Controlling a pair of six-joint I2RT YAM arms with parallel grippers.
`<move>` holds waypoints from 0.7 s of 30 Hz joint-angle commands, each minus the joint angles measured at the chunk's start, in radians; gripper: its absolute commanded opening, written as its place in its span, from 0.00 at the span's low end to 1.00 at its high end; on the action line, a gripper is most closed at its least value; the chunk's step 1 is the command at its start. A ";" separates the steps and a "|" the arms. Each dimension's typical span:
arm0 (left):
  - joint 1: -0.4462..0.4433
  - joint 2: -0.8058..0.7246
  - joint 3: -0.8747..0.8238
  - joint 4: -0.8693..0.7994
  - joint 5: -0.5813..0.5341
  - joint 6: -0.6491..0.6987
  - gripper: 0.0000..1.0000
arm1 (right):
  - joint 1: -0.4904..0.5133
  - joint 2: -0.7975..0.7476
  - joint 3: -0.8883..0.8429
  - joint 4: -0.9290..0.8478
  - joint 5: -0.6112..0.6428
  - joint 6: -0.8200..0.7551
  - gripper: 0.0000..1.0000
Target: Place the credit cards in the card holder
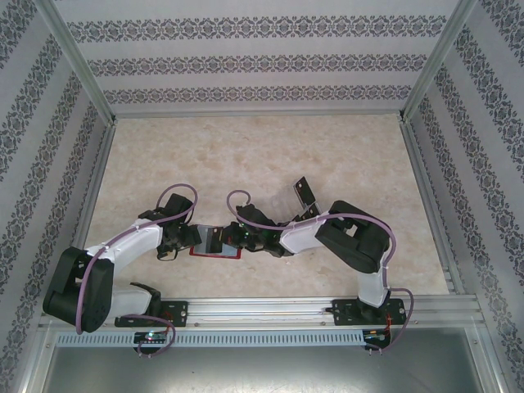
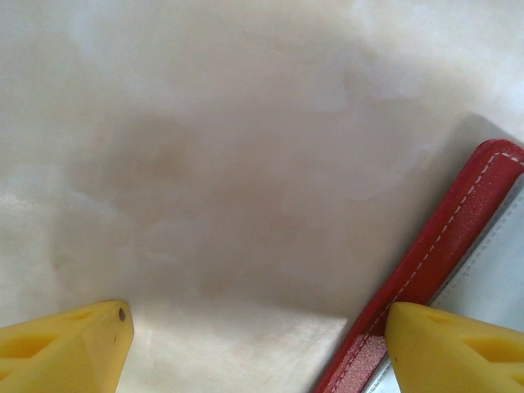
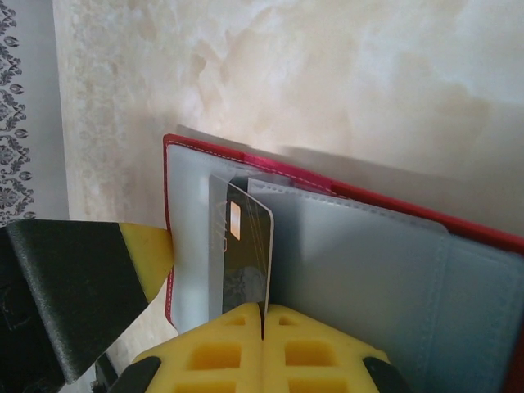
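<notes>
The card holder (image 3: 372, 278) lies open on the table, red outside with grey pockets inside. My right gripper (image 3: 264, 309) is shut on a dark credit card (image 3: 246, 246), held on edge with its far end at the leftmost pocket. From above, the card holder (image 1: 214, 255) shows between both grippers. My left gripper (image 2: 258, 327) is open; its right fingertip (image 2: 442, 344) rests on the card holder's red edge (image 2: 446, 233), and its left fingertip sits over bare table. Its right fingertip (image 3: 147, 254) touches the holder's left edge in the right wrist view. Another credit card (image 1: 305, 191) lies behind the right arm.
The marble-look table (image 1: 246, 155) is fenced by patterned walls and aluminium posts. A metal rail (image 1: 262, 309) carrying both arm bases runs along the near edge. The right arm's elbow (image 1: 352, 241) bulks to the right of the card holder.
</notes>
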 commanded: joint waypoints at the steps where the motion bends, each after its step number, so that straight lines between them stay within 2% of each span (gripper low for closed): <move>1: -0.012 0.023 -0.014 0.019 0.024 0.000 0.82 | 0.005 0.038 0.023 -0.057 -0.006 0.003 0.00; 7: -0.012 0.020 -0.014 0.020 0.026 -0.002 0.82 | 0.005 0.039 0.035 -0.079 -0.029 -0.008 0.00; 10: -0.011 0.017 -0.014 0.019 0.025 -0.003 0.82 | 0.013 0.010 0.037 -0.132 -0.018 -0.025 0.22; 12: -0.012 0.013 -0.014 0.020 0.028 -0.004 0.82 | 0.015 -0.008 0.046 -0.179 -0.009 -0.047 0.30; 21: -0.012 -0.018 0.017 -0.007 0.023 -0.009 0.82 | 0.017 -0.005 0.085 -0.280 0.000 -0.084 0.32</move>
